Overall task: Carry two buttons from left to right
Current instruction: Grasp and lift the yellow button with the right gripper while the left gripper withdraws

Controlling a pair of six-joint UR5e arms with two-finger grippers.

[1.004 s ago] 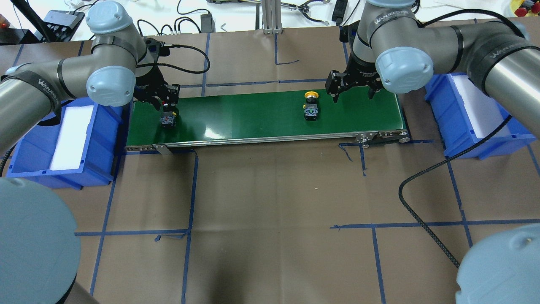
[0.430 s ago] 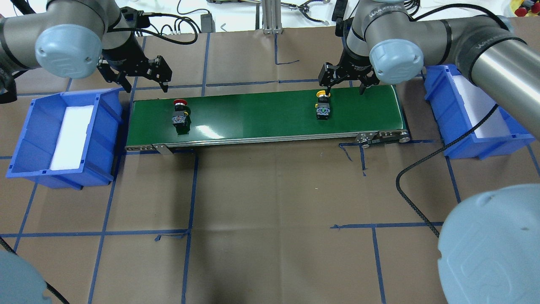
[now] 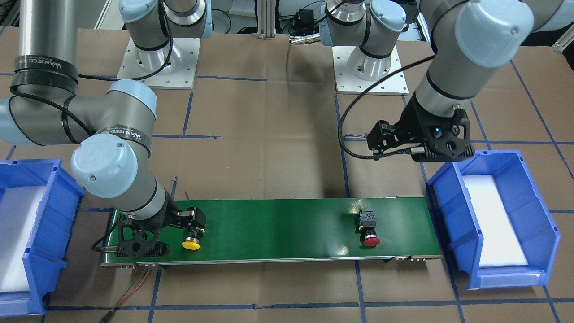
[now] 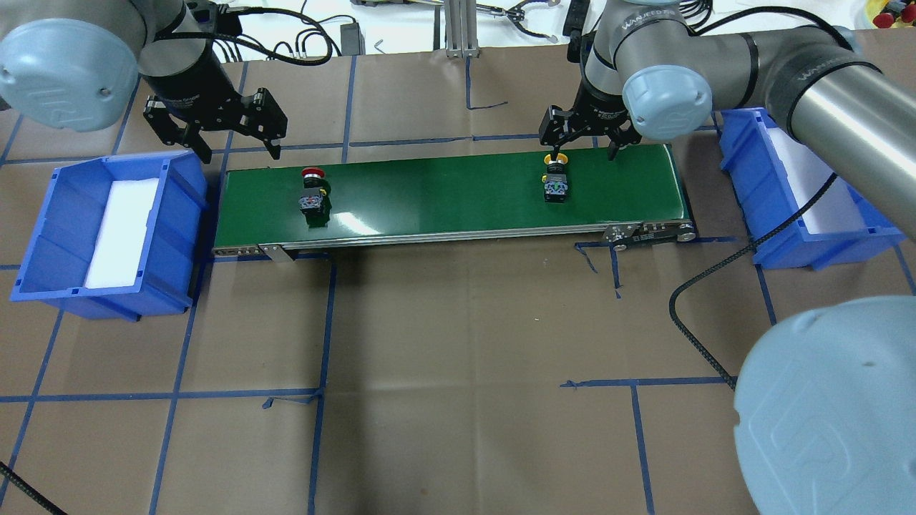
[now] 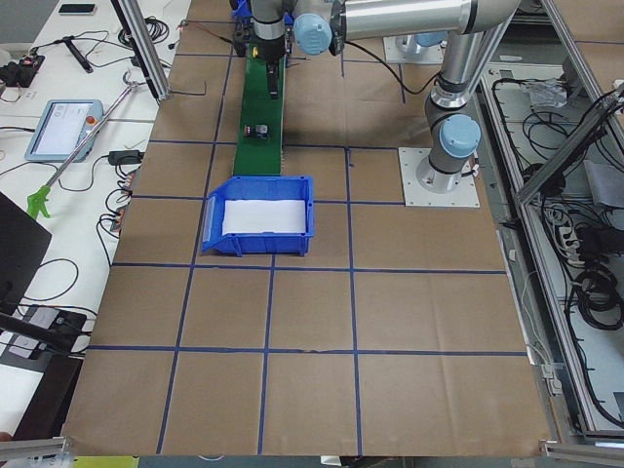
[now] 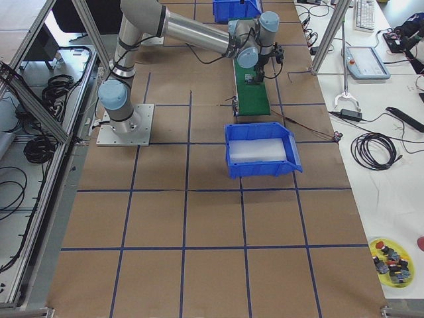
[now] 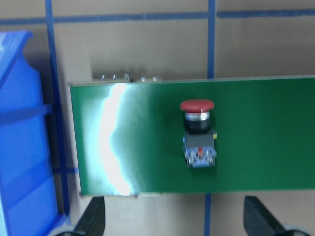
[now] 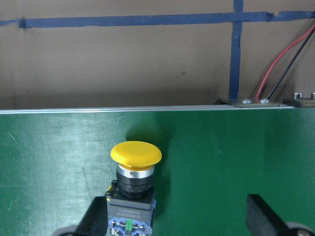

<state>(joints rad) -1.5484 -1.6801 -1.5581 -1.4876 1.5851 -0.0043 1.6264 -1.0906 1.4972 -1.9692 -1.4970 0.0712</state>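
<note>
Yellow-capped button (image 4: 555, 182) on its side on green belt (image 4: 444, 197), upper right of frame; red-capped button (image 4: 313, 197) upper left; left gripper (image 4: 241, 152), right gripper (image 4: 585, 152) both spread apart

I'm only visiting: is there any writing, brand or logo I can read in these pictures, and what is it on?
"WANJEED": black strap round the right arm.
"WANJEED": second strap, lower on that arm.
"WANJEED": both also show from overhead.
Raised logo on the blue joint cap: letters not legible.
Tablet screen on the side desk: too small to read.
</note>
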